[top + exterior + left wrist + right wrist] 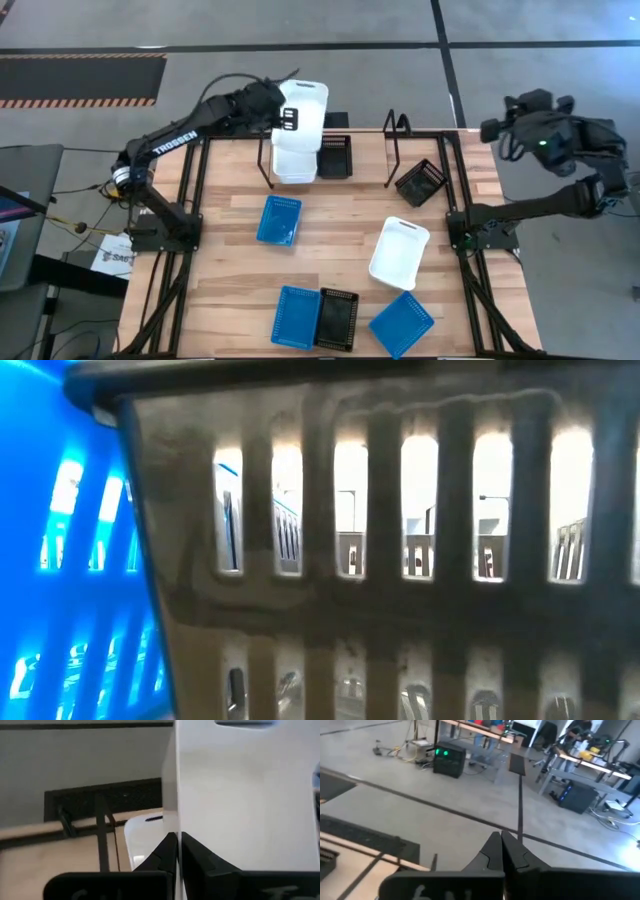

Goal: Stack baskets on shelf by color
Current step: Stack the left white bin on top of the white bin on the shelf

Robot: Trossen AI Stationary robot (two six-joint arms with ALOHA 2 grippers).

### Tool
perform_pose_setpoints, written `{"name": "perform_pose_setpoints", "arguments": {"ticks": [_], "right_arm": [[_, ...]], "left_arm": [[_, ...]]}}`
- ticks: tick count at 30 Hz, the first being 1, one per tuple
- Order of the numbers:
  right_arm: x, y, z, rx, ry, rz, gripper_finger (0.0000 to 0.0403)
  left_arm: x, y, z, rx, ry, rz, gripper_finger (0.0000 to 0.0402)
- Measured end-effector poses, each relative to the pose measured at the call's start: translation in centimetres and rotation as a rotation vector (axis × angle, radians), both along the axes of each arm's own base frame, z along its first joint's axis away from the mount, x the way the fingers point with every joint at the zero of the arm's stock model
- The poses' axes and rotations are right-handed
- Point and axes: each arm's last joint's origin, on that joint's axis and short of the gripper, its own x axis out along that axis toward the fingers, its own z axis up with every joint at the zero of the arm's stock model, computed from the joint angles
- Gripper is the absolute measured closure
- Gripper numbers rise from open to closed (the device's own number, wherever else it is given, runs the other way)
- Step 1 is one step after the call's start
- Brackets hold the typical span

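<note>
My left gripper (290, 118) is shut on a white basket (305, 100) held over the far left end of the shelf (392, 150). A second white basket (296, 160) sits in the shelf just below it, also visible in the left wrist view (142, 837). A black basket (335, 156) sits in the shelf's middle. Another black basket (421, 182) leans tilted at the shelf's right end. My right gripper (500, 845) is shut on nothing, drawn back off the table's far right corner (500, 128). My left gripper pinches a side wall of the white basket (172, 815) between its two fingers, one finger on each face of the wall. The fingers come from the table's left, slanting down. The basket is lifted clear, above the white basket in the shelf.
On the table lie a blue basket (279, 220), a white basket (399, 252), and at the near edge a blue (297, 317), a black (337, 320) and a blue basket (402, 323). The low view is filled by a black basket (400, 560) and a blue one (60, 560).
</note>
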Motion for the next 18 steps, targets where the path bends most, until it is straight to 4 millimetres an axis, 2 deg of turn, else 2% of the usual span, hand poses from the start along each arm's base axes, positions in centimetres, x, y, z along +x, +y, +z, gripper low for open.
{"name": "perform_pose_setpoints", "arguments": {"ticks": [4,9,18], "right_arm": [[-2.3,0.4,0.0,-0.011,-0.036,-0.001,0.0402],[-4.5,0.7,-0.2,-0.018,-0.073,0.015,0.0402],[-5.9,1.1,-0.5,0.013,-0.100,0.084,0.0402]], "left_arm": [[0.5,-1.5,-1.5,-0.044,-0.011,0.070,0.0401],[0.8,-2.4,-3.5,-0.074,-0.022,0.154,0.0401],[0.9,-2.4,-4.0,-0.061,-0.041,0.191,0.0402]]}}
